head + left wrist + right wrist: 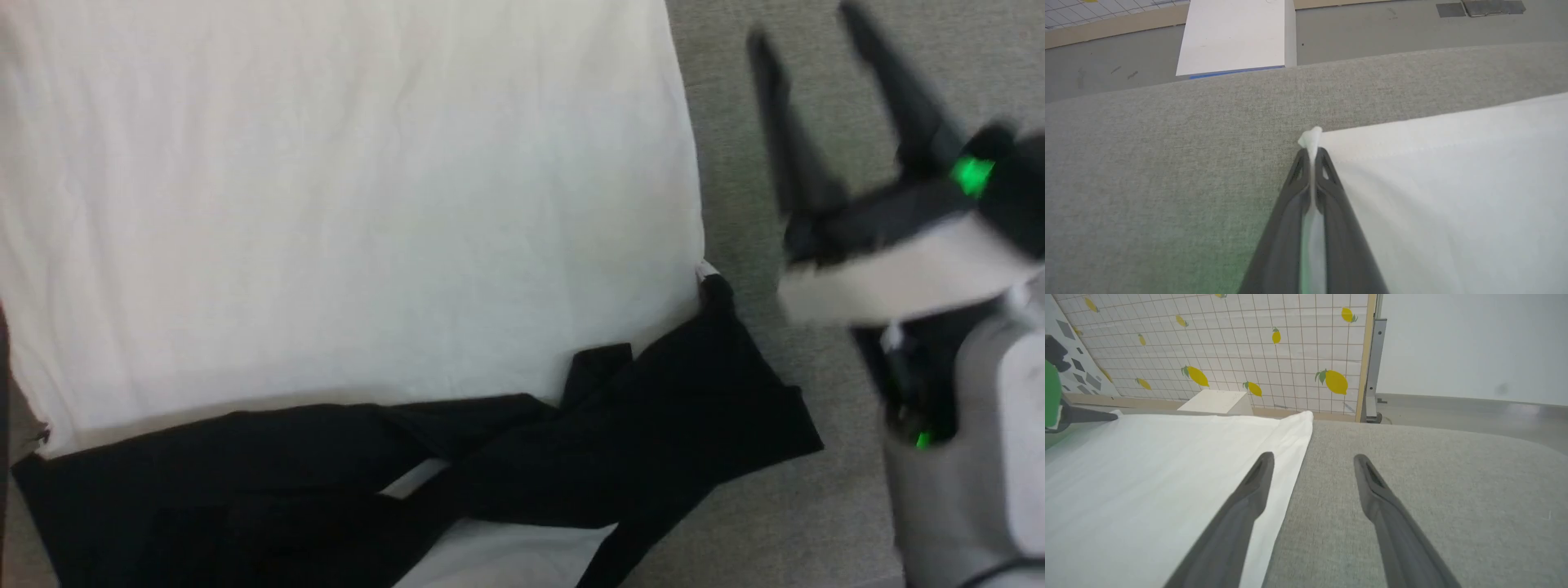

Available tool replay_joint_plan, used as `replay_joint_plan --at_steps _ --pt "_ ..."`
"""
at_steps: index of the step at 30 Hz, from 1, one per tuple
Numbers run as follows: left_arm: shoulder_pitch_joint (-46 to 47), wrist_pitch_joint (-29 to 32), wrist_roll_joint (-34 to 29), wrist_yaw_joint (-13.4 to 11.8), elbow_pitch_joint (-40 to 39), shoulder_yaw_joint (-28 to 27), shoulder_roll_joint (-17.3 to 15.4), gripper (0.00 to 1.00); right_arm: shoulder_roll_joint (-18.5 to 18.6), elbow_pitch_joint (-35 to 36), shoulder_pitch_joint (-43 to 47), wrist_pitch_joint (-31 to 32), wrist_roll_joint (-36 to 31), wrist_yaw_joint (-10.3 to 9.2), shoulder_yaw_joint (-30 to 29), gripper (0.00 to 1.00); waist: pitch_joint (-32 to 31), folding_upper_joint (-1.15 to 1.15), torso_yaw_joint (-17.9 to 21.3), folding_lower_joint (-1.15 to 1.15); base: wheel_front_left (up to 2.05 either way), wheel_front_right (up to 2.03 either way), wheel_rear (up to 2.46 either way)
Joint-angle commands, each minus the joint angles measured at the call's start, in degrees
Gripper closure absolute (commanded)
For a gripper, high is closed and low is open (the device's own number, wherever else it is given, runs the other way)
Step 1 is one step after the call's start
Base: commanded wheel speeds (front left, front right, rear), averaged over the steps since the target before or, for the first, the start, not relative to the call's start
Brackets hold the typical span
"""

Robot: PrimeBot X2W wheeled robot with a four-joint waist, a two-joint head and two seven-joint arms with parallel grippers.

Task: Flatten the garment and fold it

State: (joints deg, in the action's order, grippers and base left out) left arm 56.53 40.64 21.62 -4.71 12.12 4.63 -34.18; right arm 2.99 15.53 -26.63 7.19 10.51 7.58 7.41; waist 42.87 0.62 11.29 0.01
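Left fingers (pixel 1290 204): pressed together, pinching garment (pixel 326 204) corner.
Right fingers (pixel 1241 514): spread, empty (one over white edge).
Garment position: on grey surface (pixel 751 531), white body spread, black sleeves (pixel 571 457) bunched nearside.
Progress: flattening partly done, apparently; folding left.
Count: one garment, two finger pairs.

On table (pixel 759 523) the shirt (pixel 351 204) lies spread, body across L + centre of head view, sleeves (pixel 571 457) bunched along near edge. R hand (pixel 804 24) hangs to shirt's R over bare table; in its wrist view one finger is over shirt's edge, the other over table. L hand (pixel 1312 152) pinches shirt corner (pixel 1312 134); shirt runs to its R, bare table to its L. Box (pixel 1233 36) on floor (pixel 1372 28) beyond table.
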Motion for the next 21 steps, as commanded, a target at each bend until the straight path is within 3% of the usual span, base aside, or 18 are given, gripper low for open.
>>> replay_joint_plan --at_steps 1,6,10,12,21 --pt "0.77 -1.35 -1.05 0.57 0.46 0.83 0.68 1.00 -0.11 0.15 -5.15 1.03 -0.90 -0.09 -0.47 0.00 0.25 -0.62 -1.60 -0.01 0.00 0.00 0.00" --pt "2.84 -5.05 -0.94 1.87 1.33 2.70 3.06 1.00 -0.11 -8.04 -20.76 8.14 -0.68 -0.09 -0.96 0.00 0.93 -0.62 -4.32 -0.01 0.00 0.00 0.00" --pt "4.77 -7.65 -0.30 3.42 2.10 4.23 5.25 1.00 -0.11 -20.36 -32.22 15.86 0.34 -0.09 -3.32 0.00 1.71 -0.62 -6.93 -0.01 0.00 0.00 0.00" --pt "6.08 -10.24 0.06 4.42 2.92 5.33 7.12 1.00 -0.11 -30.15 -38.24 23.93 -0.60 -0.09 -5.78 0.00 2.05 -0.62 -8.87 -0.01 0.00 0.00 0.00" --pt "9.39 -15.03 0.69 6.53 6.19 8.01 11.16 1.00 -0.11 -42.55 -48.59 35.10 -10.84 -0.09 -10.21 0.00 3.53 -0.62 -13.13 -0.01 0.00 0.00 0.00"
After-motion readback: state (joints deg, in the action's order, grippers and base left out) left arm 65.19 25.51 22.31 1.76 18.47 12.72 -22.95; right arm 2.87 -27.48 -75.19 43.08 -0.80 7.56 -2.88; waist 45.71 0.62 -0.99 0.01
